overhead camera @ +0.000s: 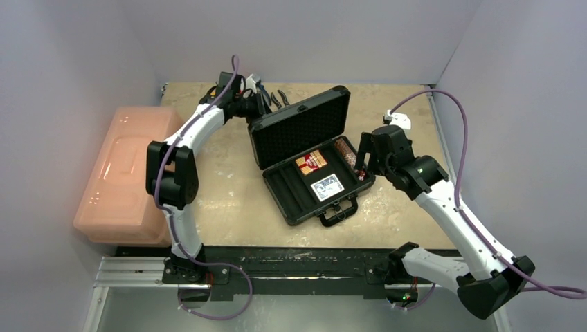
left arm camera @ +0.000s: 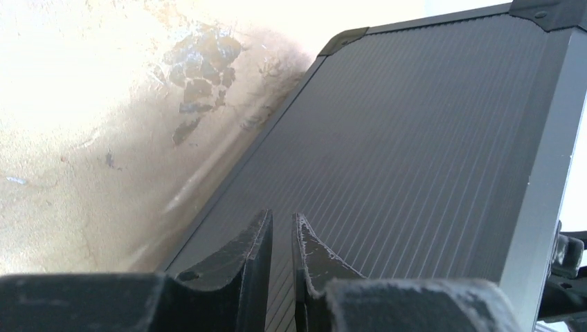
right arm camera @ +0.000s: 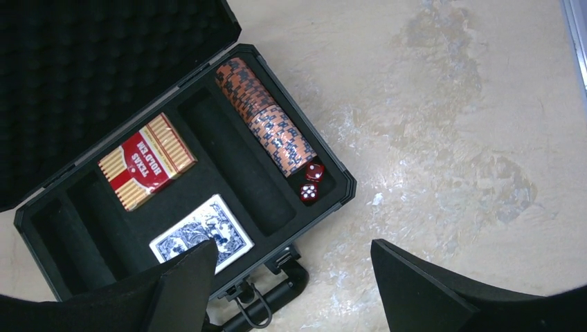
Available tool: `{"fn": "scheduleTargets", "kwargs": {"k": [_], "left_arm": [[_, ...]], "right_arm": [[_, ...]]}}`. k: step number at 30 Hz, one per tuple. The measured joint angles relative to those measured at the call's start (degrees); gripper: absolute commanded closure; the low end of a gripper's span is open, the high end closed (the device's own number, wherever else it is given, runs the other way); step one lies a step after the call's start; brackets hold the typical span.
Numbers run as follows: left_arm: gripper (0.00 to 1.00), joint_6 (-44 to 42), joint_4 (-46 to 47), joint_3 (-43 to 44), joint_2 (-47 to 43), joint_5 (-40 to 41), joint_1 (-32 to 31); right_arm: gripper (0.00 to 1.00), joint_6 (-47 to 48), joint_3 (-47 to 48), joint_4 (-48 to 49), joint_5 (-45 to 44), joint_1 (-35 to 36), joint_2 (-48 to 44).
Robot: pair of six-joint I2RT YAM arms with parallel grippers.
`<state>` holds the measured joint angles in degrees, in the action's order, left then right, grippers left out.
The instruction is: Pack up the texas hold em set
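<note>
My left gripper is clenched on nothing, just behind the ribbed lid of the open black foam-lined case on the beige table. My right gripper hangs released above its front edge. Inside lie a red card deck, a blue card deck, a reddish chip roll and two red dice.

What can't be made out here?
Top view: the case lid hides the tips of the left gripper and part of the pliers.
Left wrist view: finger contact with the lid unclear.
Right wrist view: a finger of the right gripper covers part of the blue deck; the bottom edge crops the handle.
</note>
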<state>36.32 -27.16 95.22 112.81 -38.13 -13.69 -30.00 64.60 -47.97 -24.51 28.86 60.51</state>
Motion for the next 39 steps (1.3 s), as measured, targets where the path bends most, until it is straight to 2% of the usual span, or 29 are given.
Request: {"fn": "scheduleTargets", "kwargs": {"k": [23,33,39], "left_arm": [[0.85,-0.35,2.97,-18.32,-13.84,1.09,-2.34],[0.85,-0.98,3.74,-26.69,-19.19,1.55,-3.65],[0.85,-1.51,3.54,-28.48,-21.79,2.16,-4.07]], "right_arm": [[0.14,-2.73,0.00,-1.88,-0.61,-0.02,-3.19],[0.09,-6.75,1.27,-8.15,-6.97,-0.02,-3.69],[0.09,-8.81,1.60,-10.62,-9.46,0.00,-3.78]]}}
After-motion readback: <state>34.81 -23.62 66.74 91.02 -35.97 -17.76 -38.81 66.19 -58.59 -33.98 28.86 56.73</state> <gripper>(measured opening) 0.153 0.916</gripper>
